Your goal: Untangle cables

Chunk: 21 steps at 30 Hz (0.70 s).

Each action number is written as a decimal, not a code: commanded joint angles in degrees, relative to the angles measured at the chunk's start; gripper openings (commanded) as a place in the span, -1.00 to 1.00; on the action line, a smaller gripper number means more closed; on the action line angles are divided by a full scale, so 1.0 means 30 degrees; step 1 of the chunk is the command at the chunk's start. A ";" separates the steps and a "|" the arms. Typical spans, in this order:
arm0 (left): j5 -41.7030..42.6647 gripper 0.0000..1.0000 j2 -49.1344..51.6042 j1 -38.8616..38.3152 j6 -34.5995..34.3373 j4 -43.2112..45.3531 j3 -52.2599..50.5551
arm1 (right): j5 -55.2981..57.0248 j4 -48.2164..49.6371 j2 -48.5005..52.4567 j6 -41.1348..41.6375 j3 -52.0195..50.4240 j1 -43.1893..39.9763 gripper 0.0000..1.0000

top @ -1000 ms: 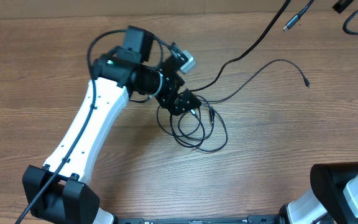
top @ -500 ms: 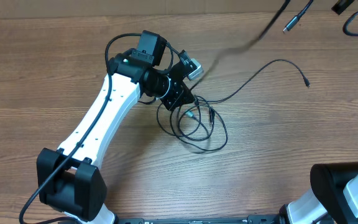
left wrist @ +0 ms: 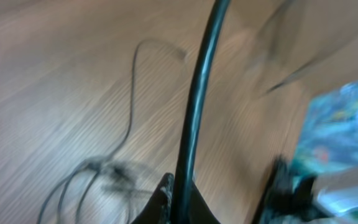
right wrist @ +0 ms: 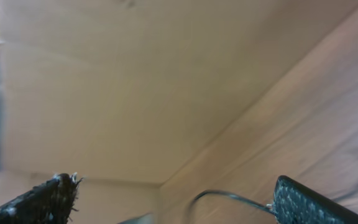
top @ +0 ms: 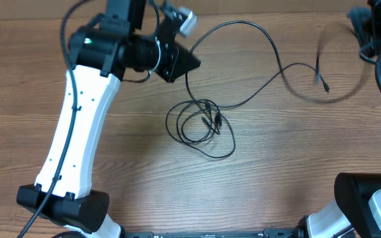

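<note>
Plainly, the left gripper (top: 192, 64) is raised near the far edge of the wooden table (top: 32, 106) and is clamped on one strand (left wrist: 194, 106). In the left wrist view the cord rises straight out from between its closed fingers (left wrist: 157, 208).

Below and just right of it, the rest of the cables (top: 200, 122) lie as a loose coil of several overlapping loops flat on the wood, near the middle of the table. The held strand drops from the claw into this coil. Another run arcs up and away to the right, where it blurs. A further strand leaves the coil and ends in a small plug tip (top: 325, 87) lying free, well apart from the loops.

These cords look very light, thin and flexible, with a smooth jacket likely to slip through a weak pinch. They have only a little stiffness, so the loops will probably trail after any pull and may cinch tighter. The plug tip is the part likeliest to snag. The best hold is probably on a single free run outside the coil or just behind a plug, not in the crossings, where two strands would be pinched together.

The right gripper (right wrist: 174, 182) stands with its fingers apart. A thin cord shows in the gap beyond them, and I cannot tell whether it touches them.
</note>
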 commanded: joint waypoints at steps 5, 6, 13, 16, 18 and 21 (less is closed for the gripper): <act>0.3249 -0.92 -0.0306 -0.0022 -0.8240 0.3155 0.5610 | 0.3592 -0.1231 -0.0197 -0.7628 -0.0386 -0.0138 1.00; 0.3767 -0.91 -0.0306 -0.0022 -0.9406 0.4160 0.6047 | 0.3439 -0.1231 -0.0197 -0.7912 -0.0474 -0.0138 1.00; 0.4466 -0.92 -0.0306 -0.0022 -1.7289 1.2196 0.7125 | 0.3155 -0.1231 -0.0189 -0.7941 -0.1515 -0.0138 1.00; 0.3810 -0.92 -0.0299 -0.0022 -1.8112 1.3974 0.7125 | 0.2463 -0.1231 -0.0189 -0.7949 -0.2317 -0.0131 1.00; 0.2557 -0.92 -0.0299 0.0051 -1.7478 1.3631 0.7118 | 0.1370 -0.1231 -0.0197 -0.7949 -0.2973 -0.0131 1.00; 0.0087 -0.91 -0.0211 0.0444 -1.6750 1.2611 0.7104 | -0.0182 -0.1231 -0.0197 -0.7956 -0.4226 -0.0131 1.00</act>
